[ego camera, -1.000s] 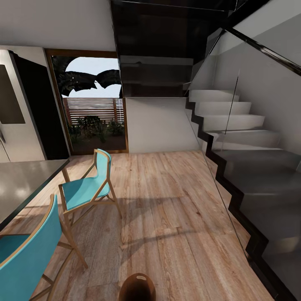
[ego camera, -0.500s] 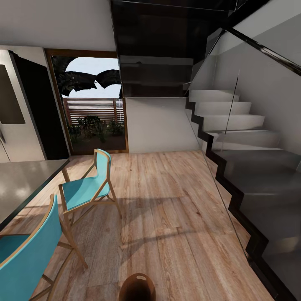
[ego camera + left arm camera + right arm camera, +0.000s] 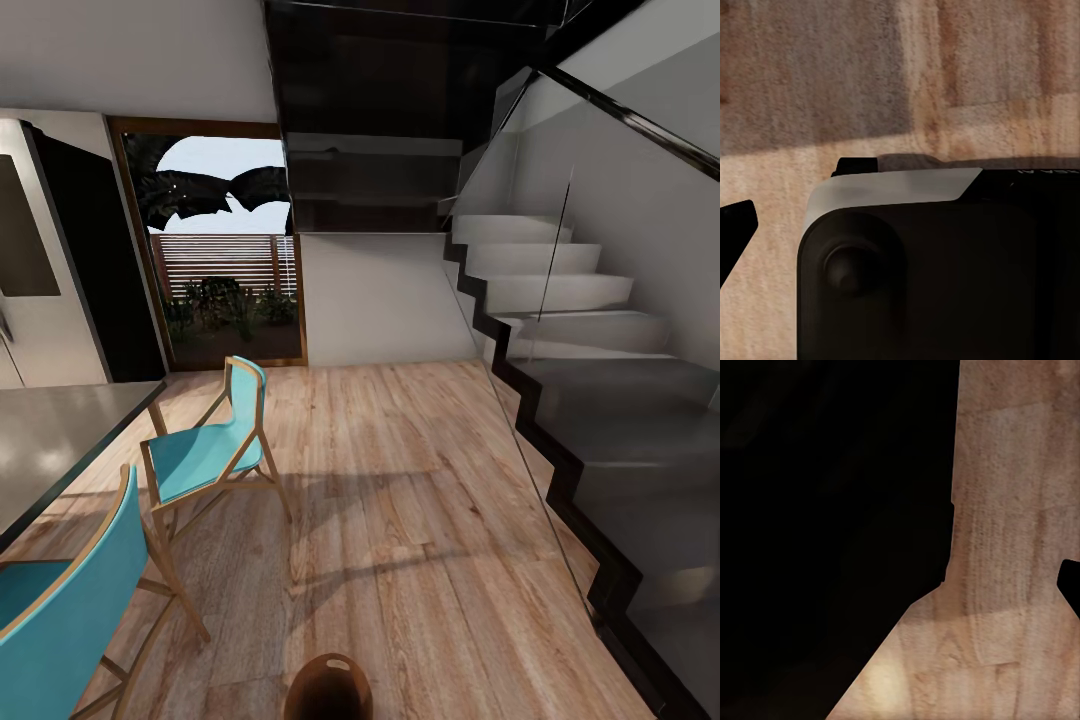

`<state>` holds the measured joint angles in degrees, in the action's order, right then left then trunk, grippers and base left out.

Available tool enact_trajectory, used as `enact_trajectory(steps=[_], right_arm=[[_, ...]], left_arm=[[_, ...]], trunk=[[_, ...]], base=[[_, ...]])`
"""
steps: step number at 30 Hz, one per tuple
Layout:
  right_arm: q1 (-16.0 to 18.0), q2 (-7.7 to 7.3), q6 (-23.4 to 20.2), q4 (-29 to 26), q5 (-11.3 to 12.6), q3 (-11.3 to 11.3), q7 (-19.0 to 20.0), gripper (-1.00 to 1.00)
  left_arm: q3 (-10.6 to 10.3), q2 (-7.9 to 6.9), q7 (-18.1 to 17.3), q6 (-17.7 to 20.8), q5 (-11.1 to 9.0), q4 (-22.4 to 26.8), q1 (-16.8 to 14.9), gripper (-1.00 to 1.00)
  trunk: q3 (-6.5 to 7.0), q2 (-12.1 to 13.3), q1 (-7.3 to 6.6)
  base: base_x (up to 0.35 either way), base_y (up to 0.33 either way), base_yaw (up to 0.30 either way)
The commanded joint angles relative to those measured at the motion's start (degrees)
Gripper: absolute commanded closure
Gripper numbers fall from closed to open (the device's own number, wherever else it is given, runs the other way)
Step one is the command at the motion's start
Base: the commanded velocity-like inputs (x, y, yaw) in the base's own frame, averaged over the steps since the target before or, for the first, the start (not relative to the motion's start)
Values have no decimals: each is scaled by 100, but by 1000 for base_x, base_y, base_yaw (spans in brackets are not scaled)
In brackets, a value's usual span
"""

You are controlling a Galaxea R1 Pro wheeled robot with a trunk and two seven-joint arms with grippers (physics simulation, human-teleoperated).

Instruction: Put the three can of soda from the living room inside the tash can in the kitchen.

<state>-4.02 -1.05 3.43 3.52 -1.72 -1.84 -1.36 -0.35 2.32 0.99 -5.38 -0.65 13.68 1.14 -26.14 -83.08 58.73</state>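
Observation:
The tash can [image 3: 328, 688], a small round brown bin with a dark inside, stands on the wood floor at the very bottom middle of the head view, partly cut off by the frame edge. The cans of soda are out of view. In the left wrist view one dark fingertip [image 3: 735, 225] shows at the picture's edge over the floor, beside a black and grey part of my own body [image 3: 922, 255]. In the right wrist view a dark fingertip [image 3: 1071, 585] shows at the edge, with floor planks between it and a large black shape. Nothing is held between either gripper's fingers.
Two teal chairs [image 3: 205, 450] [image 3: 60, 610] stand at a grey table [image 3: 50, 440] on the left. The steel fridge [image 3: 35, 290] is at the far left, a wood-framed glass door [image 3: 225, 270] behind. A glass-railed staircase [image 3: 590, 400] fills the right. Open wood floor [image 3: 400, 520] lies ahead.

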Motion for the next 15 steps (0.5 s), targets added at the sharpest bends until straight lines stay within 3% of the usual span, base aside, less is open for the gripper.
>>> enact_trajectory(steps=[1,15], right_arm=[[0,0,0,0,0,0,0,-100],[0,0,0,0,0,0,0,-100]], left_arm=[[0,0,0,0,0,0,0,-100],[0,0,0,0,0,0,0,-100]], trunk=[[0,0,0],[0,0,0]], base=[[0,0,0],[0,0,0]])
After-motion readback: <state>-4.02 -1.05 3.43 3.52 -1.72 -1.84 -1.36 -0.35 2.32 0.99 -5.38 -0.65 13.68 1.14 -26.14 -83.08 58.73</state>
